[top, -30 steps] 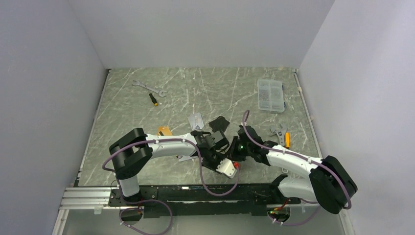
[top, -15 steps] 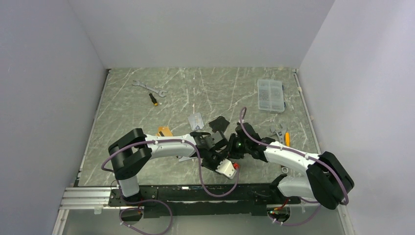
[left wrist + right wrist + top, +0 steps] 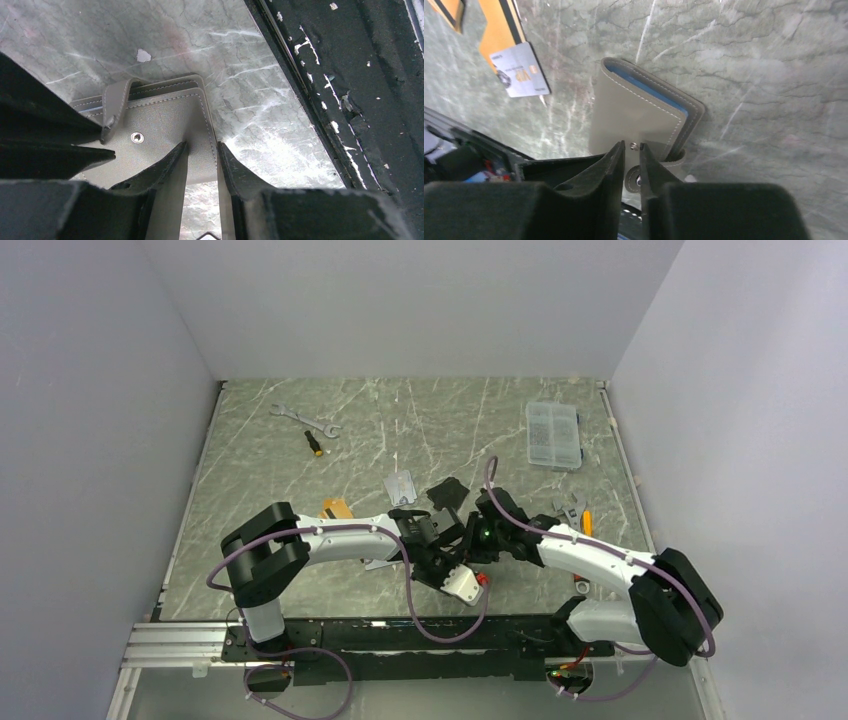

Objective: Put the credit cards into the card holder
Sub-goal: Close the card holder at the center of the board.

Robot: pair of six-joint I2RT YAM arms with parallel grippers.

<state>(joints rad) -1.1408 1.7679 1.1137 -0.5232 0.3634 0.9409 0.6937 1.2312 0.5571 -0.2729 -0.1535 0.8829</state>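
The grey-taupe card holder (image 3: 639,117) lies closed on the table, with blue sleeves showing at its edge. My right gripper (image 3: 631,150) is opening at its snap tab (image 3: 634,177). My left gripper (image 3: 202,150) is partly open over the edge of the holder's cover (image 3: 160,130), beside the snap stud. In the top view both grippers, left (image 3: 437,552) and right (image 3: 470,540), meet at the table's middle front and hide the holder. A silver card (image 3: 521,70) and gold cards (image 3: 499,25) lie beyond the holder. The top view also shows a gold card (image 3: 335,508) and a silver card (image 3: 400,483).
A black folded pouch (image 3: 447,492) lies just behind the grippers. A clear compartment box (image 3: 553,434) stands at the back right. A wrench (image 3: 305,420) and small screwdriver (image 3: 314,443) lie back left. More tools (image 3: 575,515) lie right. The black front rail (image 3: 350,100) runs close by.
My right gripper has barely moved, rising only slightly. The left arm has stayed still.
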